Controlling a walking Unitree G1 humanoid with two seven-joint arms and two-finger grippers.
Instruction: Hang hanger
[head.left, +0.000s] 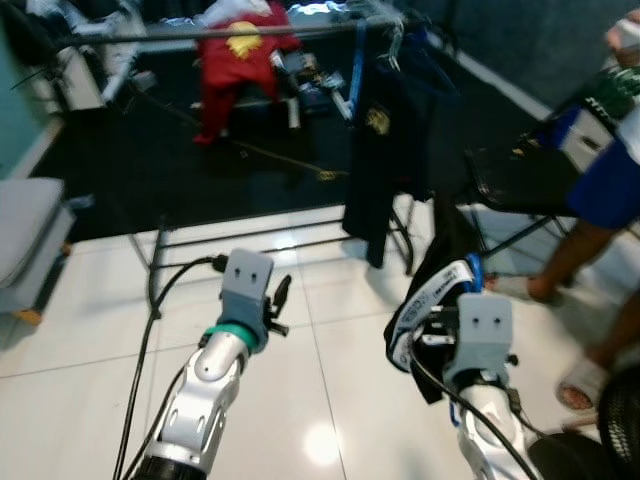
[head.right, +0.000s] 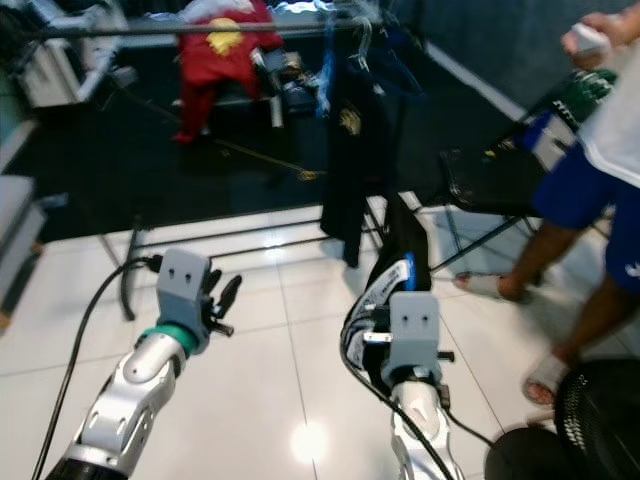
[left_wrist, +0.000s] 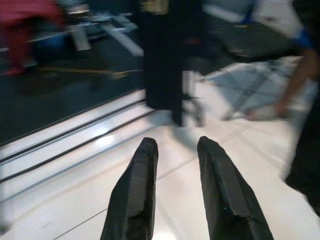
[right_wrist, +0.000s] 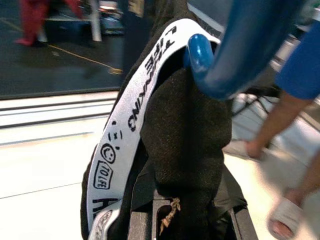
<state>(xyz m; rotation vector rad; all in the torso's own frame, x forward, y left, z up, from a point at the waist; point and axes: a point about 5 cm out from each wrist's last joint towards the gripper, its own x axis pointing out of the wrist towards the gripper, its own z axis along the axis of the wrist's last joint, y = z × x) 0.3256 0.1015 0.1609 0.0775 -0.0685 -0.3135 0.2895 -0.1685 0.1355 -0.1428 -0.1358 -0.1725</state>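
Up close, right claw clamps blue hanger; left claw gapes.

The right gripper holds a black shirt on a blue hanger. The clothes rail is at 12 o'clock.

My blue hanger carries a black garment with a white band printed in black letters. It sits in my right tool, near and to the right, held up over the white floor with the cloth drooping down around it. The hanger's rounded blue end pokes out above the cloth.
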